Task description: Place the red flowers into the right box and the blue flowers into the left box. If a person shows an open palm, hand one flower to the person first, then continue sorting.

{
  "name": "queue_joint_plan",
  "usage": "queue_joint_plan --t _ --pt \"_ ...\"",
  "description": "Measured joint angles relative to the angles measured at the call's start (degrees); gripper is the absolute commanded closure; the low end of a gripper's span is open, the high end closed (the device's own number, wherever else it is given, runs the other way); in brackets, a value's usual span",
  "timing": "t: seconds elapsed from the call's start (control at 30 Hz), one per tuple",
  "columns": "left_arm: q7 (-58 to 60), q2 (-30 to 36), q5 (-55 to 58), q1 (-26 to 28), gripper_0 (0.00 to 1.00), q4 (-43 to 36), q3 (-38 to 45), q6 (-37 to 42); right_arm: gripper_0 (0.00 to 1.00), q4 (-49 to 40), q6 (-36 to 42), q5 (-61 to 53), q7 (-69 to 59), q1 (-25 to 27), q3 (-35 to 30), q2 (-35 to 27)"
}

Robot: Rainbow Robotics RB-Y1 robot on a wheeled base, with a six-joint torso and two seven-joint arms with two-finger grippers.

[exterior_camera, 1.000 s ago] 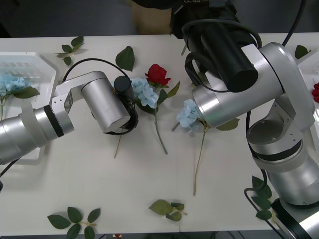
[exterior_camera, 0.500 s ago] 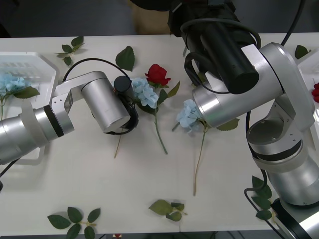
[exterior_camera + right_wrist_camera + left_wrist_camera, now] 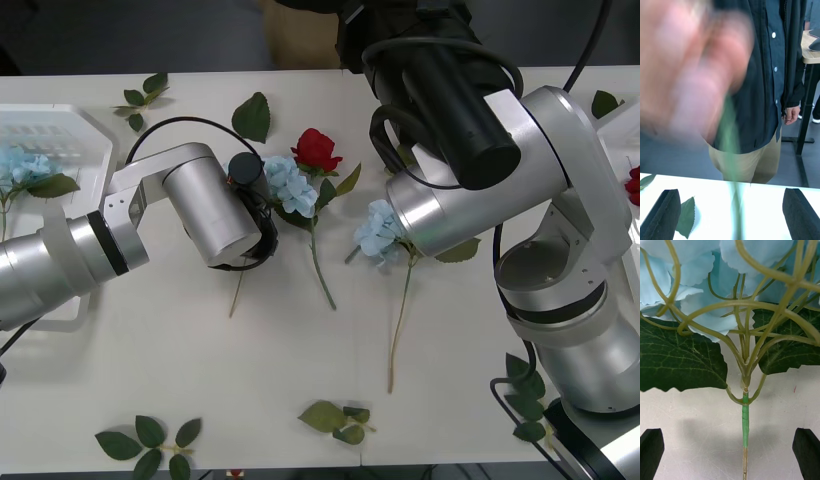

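The left end effector (image 3: 730, 453), fingers spread, straddles the stem of a blue flower (image 3: 288, 186) lying lengthwise on the bench (image 3: 200, 380), bloom ahead.

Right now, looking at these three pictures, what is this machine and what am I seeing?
It is a two-armed robot sorting artificial flowers. The wide picture looks down from above its arms at a white table; the other two come from cameras on its wrists. On the table lie a blue flower, a second blue flower, a red flower and loose leaves. The left arm has its jaws open either side of the first blue flower's stem. The right arm reaches to the far edge, jaws open, where a person's blurred hand is close by a green stem.
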Motion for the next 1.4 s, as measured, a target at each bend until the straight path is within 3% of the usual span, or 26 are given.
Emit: queue_joint_plan --t 0.2,0.37,0.5,0.8,0.9,1.0,1.13,1.17,1.2,1.23,1.27,1.4 --pt "0.0 0.0 0.0 0.0 0.0 0.0 0.0 0.0 0.21 -7.3 4.6 -8.9 0.0 2.1 0.0 -2.9" --pt "0.0 0.0 0.0 0.0 0.0 0.0 0.0 0.0 0.21 -17.3 5.2 -17.7 0.0 8.2 -1.6 -10.6" --pt "0.0 -0.2 0.0 0.1 0.0 0.0 0.0 -0.1 0.21 -19.0 5.2 -22.7 0.0 12.9 -4.8 -13.9" --pt "0.0 -0.4 -1.1 1.8 0.0 0.3 0.0 -2.1 0.2 -8.4 5.8 -42.2 0.4 22.0 -17.7 -17.5" --pt "0.0 -1.2 -1.3 1.8 0.0 2.0 0.0 -3.2 0.21 -3.8 7.9 -49.6 5.9 24.5 -21.7 -19.9" --pt "0.0 -2.4 -2.1 1.8 0.0 4.6 0.0 -4.9 0.21 0.6 11.6 -52.9 14.1 25.5 -24.6 -20.6" --pt "0.0 -3.1 -3.1 1.8 0.0 5.3 0.0 -6.3 0.21 6.9 12.1 -54.6 15.9 25.5 -25.7 -20.6" --pt "0.0 -3.2 -3.3 1.8 0.09 5.4 0.0 -6.5 0.21 8.2 11.9 -54.8 15.9 25.5 -25.7 -20.6" --pt "0.0 -3.2 -3.4 1.8 0.72 5.4 0.0 -6.6 0.21 9.5 11.4 -54.9 16.0 25.5 -25.7 -20.6" --pt "0.0 -3.3 -3.4 1.8 0.83 5.4 0.0 -6.7 0.21 10.7 11.1 -55.1 16.6 25.5 -25.7 -20.6" --pt "0.0 -3.5 -3.4 1.8 0.88 5.4 0.0 -6.8 0.21 11.6 11.0 -55.4 18.3 25.5 -25.7 -20.6" --pt "0.0 -4.3 -3.4 1.8 1.0 5.5 0.0 -6.9 0.21 13.0 11.6 -58.8 28.8 25.8 -25.7 -20.6"
